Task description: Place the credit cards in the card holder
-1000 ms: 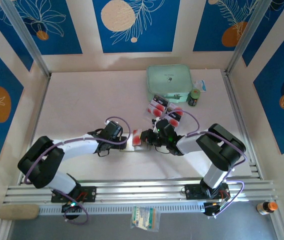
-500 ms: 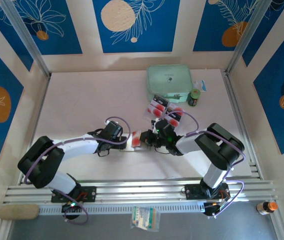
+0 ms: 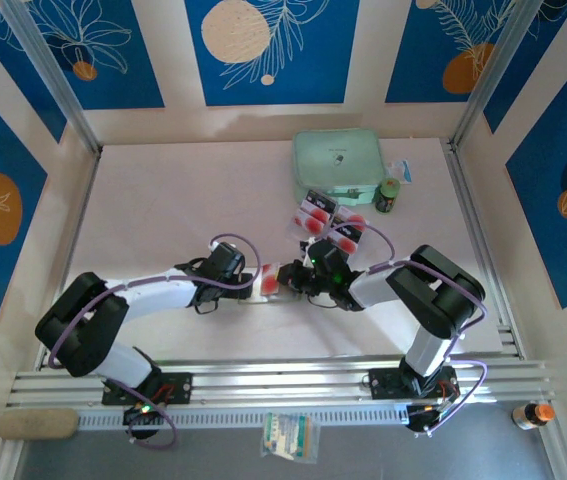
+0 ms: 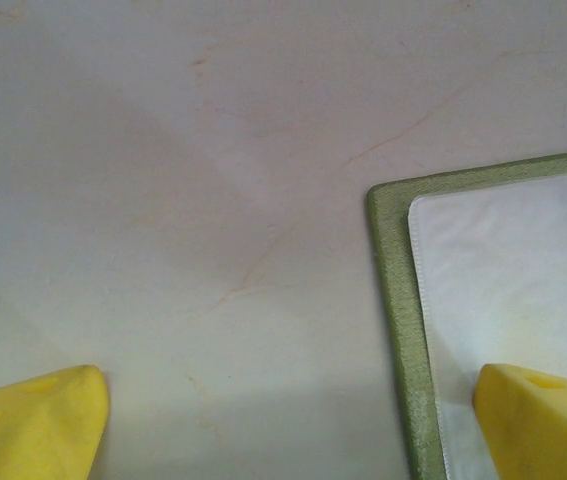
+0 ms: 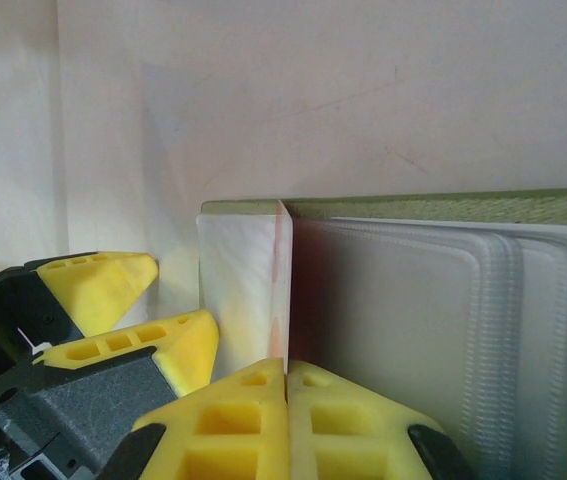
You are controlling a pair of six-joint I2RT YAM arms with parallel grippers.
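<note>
Credit card first: it stands on its edge between the jaws of the right gripper, which are clenched tight on its rear part, so the card rises straight out ahead of them. Its pale face, with a red tint, turns to the left of the jaws. I judge it to be light, thin and stiff, but also smooth. It may slip or swing in the pinch if its front edge pushes against something. A hold across the two flat faces, close to the rear edge, seems right, because the front edge is then free to enter a pocket.

Just ahead of these jaws and to their right lies the card holder, open and flat, with an olive-green border and clear sleeves stacked one over another. The card's front edge reaches the line of the green border at the holder's left corner. I cannot tell whether it is inside a sleeve. The sleeves look soft and thin, so they will probably bend or cling shut, and the holder seems light enough to slide on the table.

The left gripper has its jaws spread wide and grasps nothing. The holder's green corner lies between them, toward the right one. The other cards lie flat, well beyond both grippers.
</note>
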